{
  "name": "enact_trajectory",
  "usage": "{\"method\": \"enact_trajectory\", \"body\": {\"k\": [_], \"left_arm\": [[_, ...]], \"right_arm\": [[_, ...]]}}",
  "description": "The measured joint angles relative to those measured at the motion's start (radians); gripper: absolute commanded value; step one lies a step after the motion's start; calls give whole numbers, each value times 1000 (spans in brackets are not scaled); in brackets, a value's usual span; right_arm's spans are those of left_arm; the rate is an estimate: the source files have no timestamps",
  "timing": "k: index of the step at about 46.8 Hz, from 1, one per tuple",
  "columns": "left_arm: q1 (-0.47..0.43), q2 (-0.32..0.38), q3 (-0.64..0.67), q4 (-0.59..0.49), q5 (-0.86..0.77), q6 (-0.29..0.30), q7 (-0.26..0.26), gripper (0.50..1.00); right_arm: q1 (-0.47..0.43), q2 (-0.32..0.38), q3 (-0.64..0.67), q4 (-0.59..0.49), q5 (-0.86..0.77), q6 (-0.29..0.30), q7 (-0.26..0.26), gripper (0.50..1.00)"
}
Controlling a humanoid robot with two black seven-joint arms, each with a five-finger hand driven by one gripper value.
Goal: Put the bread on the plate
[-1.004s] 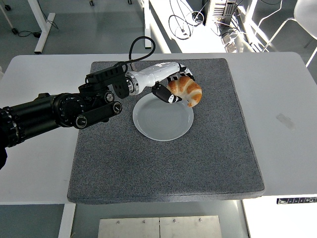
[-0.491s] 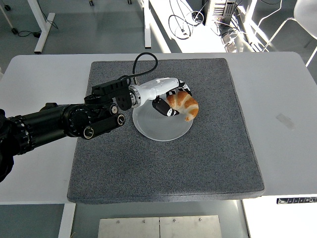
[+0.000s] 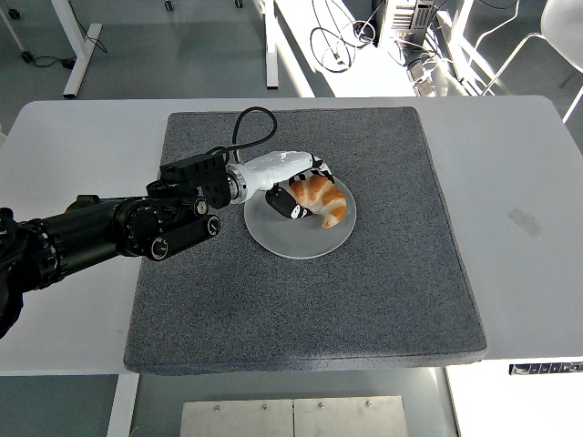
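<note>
Head view: bread, a golden-brown croissant w/ darker ridges and a curved tip pointing to the near right, sits over the plate, on its far-right part. Whether it rests fully on the plate or is a touch above it, can't tell. Left hand is closed around it: white palm over the far-left side of the croissant, black-tipped fingers along its far side, thumb at its near-left side. Plate is round, pale grey, near the middle of the dark grey mat, which covers most of the white table.

Left arm comes in from the left edge, black, low over the mat, wrist angled toward the right; a black cable loops up from the wrist.

Vs 0.5 s ago: hand + bread have moved left and a bit nearer, croissant now inside the plate's rim rather than hanging over its far-right edge. Vs 1 s ago it was clearly beyond the rim. Plate hasn't shifted. Forearm has pulled back leftward.
</note>
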State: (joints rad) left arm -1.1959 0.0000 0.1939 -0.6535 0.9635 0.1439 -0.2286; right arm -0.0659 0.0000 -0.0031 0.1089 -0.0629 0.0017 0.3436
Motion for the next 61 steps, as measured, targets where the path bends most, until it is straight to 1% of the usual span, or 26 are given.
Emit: {"method": "enact_trajectory", "body": {"k": [13, 14, 15, 16, 17, 18, 19, 23, 26, 28, 34, 42, 56, 61], "left_arm": [[9, 0, 7, -1, 6, 12, -1, 500], [8, 0, 7, -1, 6, 13, -1, 553], [7, 0, 7, -2, 5, 14, -1, 651], [5, 0, 7, -2, 3, 14, -1, 727], [4, 0, 7, -2, 1, 14, -1, 776], [3, 0, 6, -2, -1, 14, -1, 811], [2, 0, 5, -3, -3, 14, -1, 838], [-2, 0, 0, -9, -5, 13, 0, 911], [-6, 0, -2, -9, -6, 8, 1, 928], [-7, 0, -2, -9, -7, 7, 1, 957], [-12, 0, -2, -9, -8, 6, 3, 975], [-42, 0, -5, -14, -17, 6, 9, 978], [-162, 22, -6, -15, -172, 4, 12, 980], [-192, 34, -19, -16, -212, 4, 12, 981]], "right_arm": [[0, 0, 0, 0, 0, 0, 0, 1000], [0, 0, 0, 0, 0, 0, 0, 1000], [0, 0, 0, 0, 0, 0, 0, 1000], [0, 0, 0, 0, 0, 0, 0, 1000], [0, 0, 0, 0, 0, 0, 0, 1000], [0, 0, 0, 0, 0, 0, 0, 1000], [0, 0, 0, 0, 0, 0, 0, 1000], [0, 0, 0, 0, 0, 0, 0, 1000], [0, 0, 0, 0, 0, 0, 0, 1000], [0, 0, 0, 0, 0, 0, 0, 1000], [0, 0, 0, 0, 0, 0, 0, 1000], [0, 0, 0, 0, 0, 0, 0, 1000], [0, 0, 0, 0, 0, 0, 0, 1000], [0, 0, 0, 0, 0, 0, 0, 1000]]}}
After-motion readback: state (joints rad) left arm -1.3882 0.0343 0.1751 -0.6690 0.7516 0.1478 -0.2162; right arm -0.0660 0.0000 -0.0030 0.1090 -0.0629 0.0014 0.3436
